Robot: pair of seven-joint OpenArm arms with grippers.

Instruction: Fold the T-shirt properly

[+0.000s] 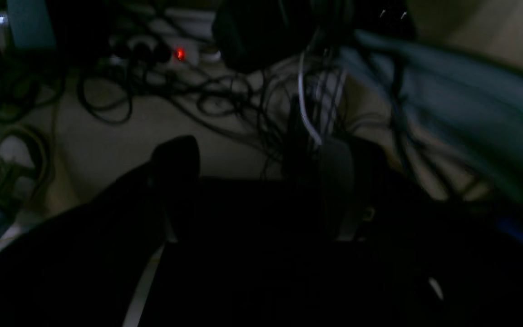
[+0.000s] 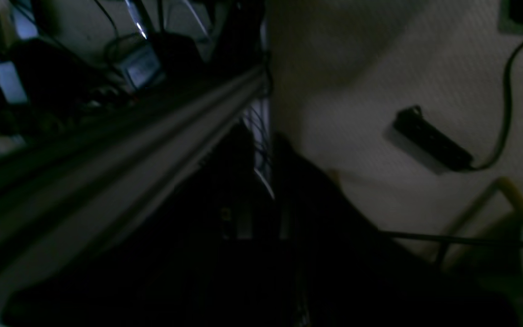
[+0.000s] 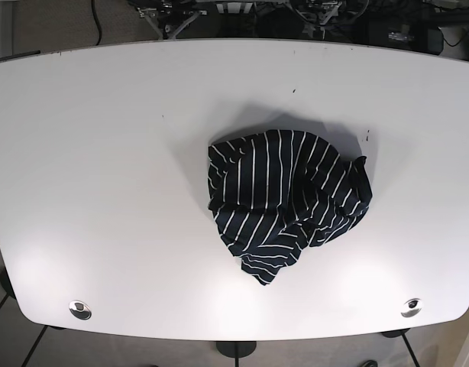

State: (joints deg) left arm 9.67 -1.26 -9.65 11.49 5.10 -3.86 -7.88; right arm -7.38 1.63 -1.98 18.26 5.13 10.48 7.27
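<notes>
The T-shirt [image 3: 284,199], black with thin white stripes, lies crumpled in a heap a little right of the middle of the white table [image 3: 105,153]. Both grippers show at the top edge of the base view. The left wrist view is dark; my left gripper [image 1: 254,159] shows as two dark fingers [image 1: 175,156] set well apart, empty, over a floor with cables. The right wrist view is dark too; my right gripper [image 2: 261,141] shows two dark fingers [image 2: 239,141] close together with nothing between them. Neither gripper is near the shirt.
A tangle of cables [image 1: 207,95] and a power strip with a red light [image 1: 180,54] lie on the floor in the left wrist view. A metal rail [image 2: 120,154], a black box on a cable [image 2: 429,141] and a yellow hose [image 2: 522,209] show in the right wrist view.
</notes>
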